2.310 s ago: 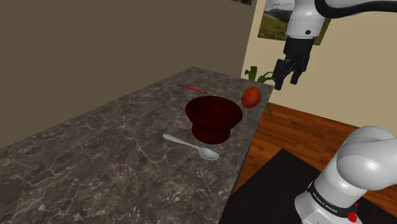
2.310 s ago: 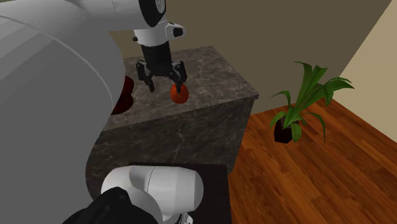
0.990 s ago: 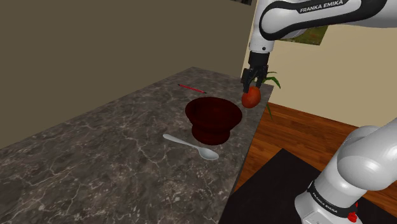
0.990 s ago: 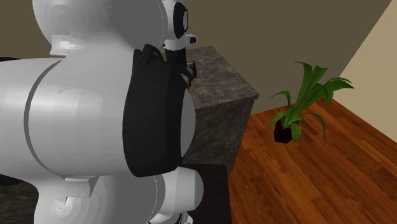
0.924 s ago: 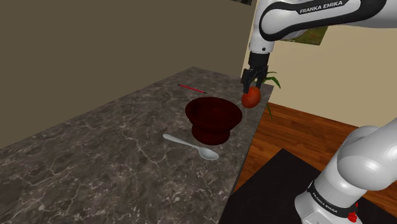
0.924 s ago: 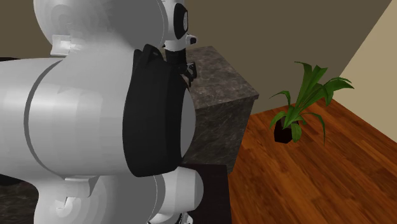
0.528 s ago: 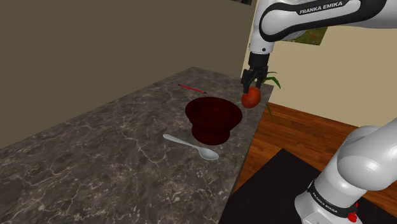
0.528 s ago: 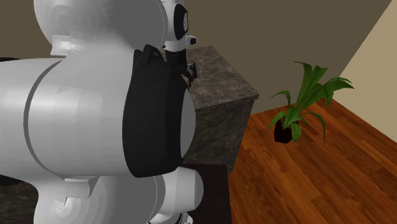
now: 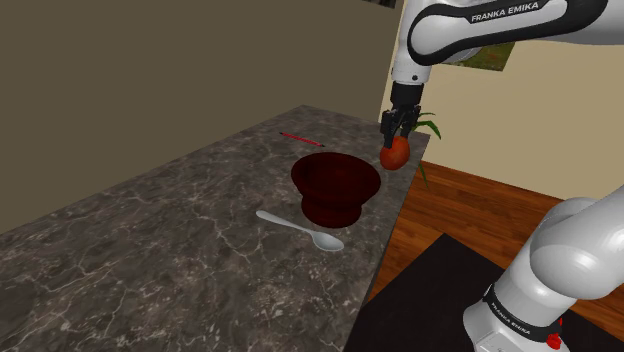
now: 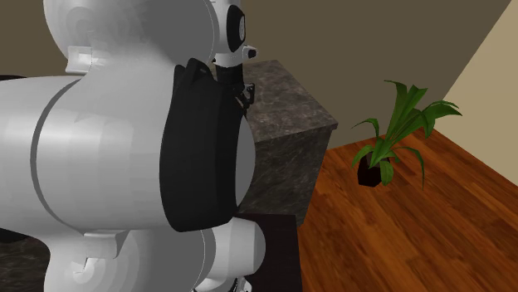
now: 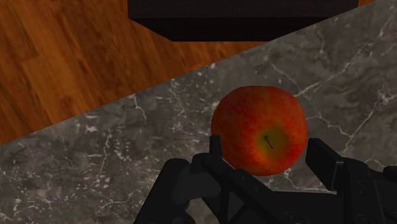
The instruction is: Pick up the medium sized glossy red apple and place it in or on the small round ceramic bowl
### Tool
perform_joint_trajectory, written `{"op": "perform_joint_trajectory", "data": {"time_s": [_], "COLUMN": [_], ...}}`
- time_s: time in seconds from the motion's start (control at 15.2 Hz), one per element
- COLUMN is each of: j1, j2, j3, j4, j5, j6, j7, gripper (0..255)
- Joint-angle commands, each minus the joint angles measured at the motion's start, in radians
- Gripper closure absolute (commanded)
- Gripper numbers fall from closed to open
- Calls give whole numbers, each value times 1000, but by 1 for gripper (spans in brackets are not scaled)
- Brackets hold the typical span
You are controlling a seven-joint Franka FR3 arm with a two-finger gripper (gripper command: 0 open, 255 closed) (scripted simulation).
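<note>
apple (image 11: pixel 259 130) | gripper (image 11: pixel 266 147), down from above, is now clamping both its sides | grasp is seating, so lifting toward bowl (image 9: pixel 335 205) is coming next

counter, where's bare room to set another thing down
The widest bare patch is the dark veined counter on the shoulder view's left, between the wall, the bowl and the spoon. The far corner is crowded: bowl, thin red stick, and the apple clasped by the gripper at the counter's edge.
</note>
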Motion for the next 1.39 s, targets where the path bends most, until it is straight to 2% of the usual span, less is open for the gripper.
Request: {"op": "perform_joint_trajectory", "data": {"time_s": [0.0,0.13,1.32], "j1": [0,0,1], "j2": [0,0,18], "j3": [0,0,3], "j4": [-1,-1,257], "j5": [0,0,2], "j6": [0,0,-241], "j7": [0,0,-3], "gripper": [255,255,255]}}
